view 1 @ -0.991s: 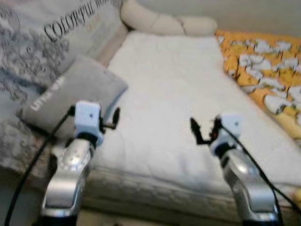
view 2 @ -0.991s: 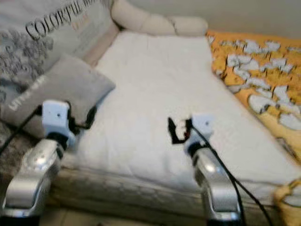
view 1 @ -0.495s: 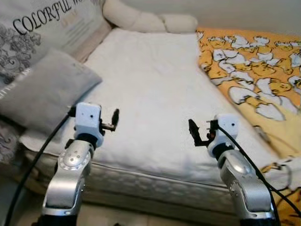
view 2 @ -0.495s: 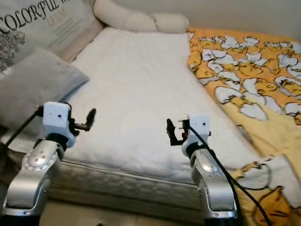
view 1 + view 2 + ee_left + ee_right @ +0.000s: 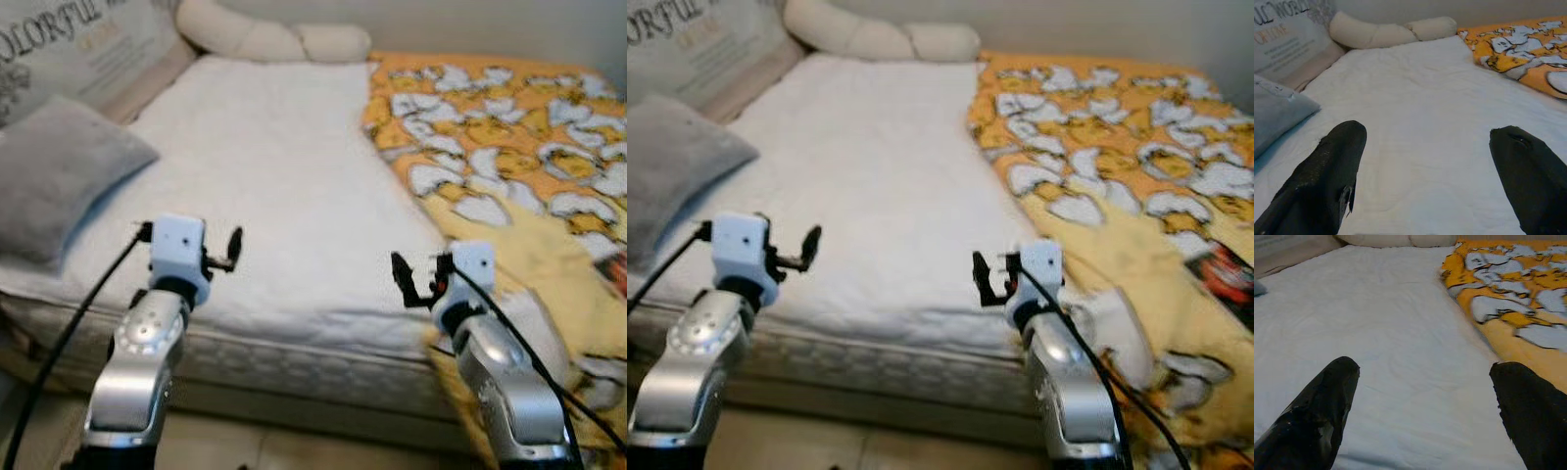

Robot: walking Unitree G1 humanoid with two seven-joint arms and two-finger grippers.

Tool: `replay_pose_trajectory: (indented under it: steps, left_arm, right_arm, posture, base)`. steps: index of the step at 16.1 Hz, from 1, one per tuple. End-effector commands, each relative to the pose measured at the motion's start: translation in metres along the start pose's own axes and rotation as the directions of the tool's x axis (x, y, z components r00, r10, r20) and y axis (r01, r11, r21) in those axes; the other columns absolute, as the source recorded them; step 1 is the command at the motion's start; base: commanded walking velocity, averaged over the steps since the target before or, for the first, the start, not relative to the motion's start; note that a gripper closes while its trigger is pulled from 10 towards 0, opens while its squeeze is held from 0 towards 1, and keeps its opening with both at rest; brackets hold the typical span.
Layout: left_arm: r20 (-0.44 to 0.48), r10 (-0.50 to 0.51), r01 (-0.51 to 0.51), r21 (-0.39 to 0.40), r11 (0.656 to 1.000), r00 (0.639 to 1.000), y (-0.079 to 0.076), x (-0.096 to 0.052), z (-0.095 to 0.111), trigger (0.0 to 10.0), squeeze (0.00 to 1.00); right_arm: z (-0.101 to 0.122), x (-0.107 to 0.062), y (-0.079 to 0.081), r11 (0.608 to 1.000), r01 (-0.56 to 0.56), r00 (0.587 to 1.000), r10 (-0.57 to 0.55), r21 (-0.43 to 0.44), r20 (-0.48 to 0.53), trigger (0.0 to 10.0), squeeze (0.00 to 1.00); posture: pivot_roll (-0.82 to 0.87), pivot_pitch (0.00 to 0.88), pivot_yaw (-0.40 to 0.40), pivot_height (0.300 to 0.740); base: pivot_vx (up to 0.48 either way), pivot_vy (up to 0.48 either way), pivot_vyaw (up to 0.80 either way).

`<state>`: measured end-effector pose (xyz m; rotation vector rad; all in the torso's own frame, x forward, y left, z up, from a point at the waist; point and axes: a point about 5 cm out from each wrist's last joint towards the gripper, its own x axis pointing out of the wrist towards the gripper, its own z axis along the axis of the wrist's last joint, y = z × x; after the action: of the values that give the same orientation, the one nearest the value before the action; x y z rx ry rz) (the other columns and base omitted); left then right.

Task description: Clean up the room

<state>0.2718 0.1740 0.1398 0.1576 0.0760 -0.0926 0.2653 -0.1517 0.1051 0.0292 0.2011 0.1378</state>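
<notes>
A bed with a white mattress cover (image 5: 265,166) stands before me. A yellow blanket (image 5: 509,166) printed with white ducks lies rumpled over its right half and hangs off the front edge. My left gripper (image 5: 232,252) is raised in front of the bed's near edge, open, with nothing between its fingers (image 5: 1337,166). My right gripper (image 5: 402,279) is held at the same height near the blanket's edge, also open and holding nothing, its fingers (image 5: 1327,401) wide apart over the white cover.
A grey pillow (image 5: 54,171) lies on the bed's left side, with a large printed cushion (image 5: 69,44) behind it. A beige bolster (image 5: 269,39) runs along the head by the wall. A dark and red flat object (image 5: 1225,272) rests on the blanket at right.
The whole view has swung to the right: the pillow and cushion slid left and more of the yellow blanket shows. Both arms keep the same raised pose.
</notes>
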Motion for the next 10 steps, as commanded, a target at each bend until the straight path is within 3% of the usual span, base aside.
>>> replay_pose_trajectory:
  steps: [1,10]
  left_arm:
    - [0.013,-0.027,0.027,-0.003,1.0,1.0,-0.0069,0.0021,0.004,10.0,0.71]
    - [0.013,-0.033,0.033,-0.01,0.999,0.999,-0.0105,-0.0008,0.002,10.0,0.72]
  right_arm:
    - [0.0014,-0.0004,-0.0047,1.0,0.006,1.0,-0.006,-0.011,0.006,10.0,1.0]
    - [0.0023,0.0001,-0.0075,1.0,-0.003,1.0,0.003,-0.022,0.013,10.0,1.0]
  posture:
    - [0.05,0.0,0.028,0.74]
    - [0.05,0.0,0.02,0.74]
  base:
    - [0.0,-0.431,0.0]
    - [0.0,-0.432,0.0]
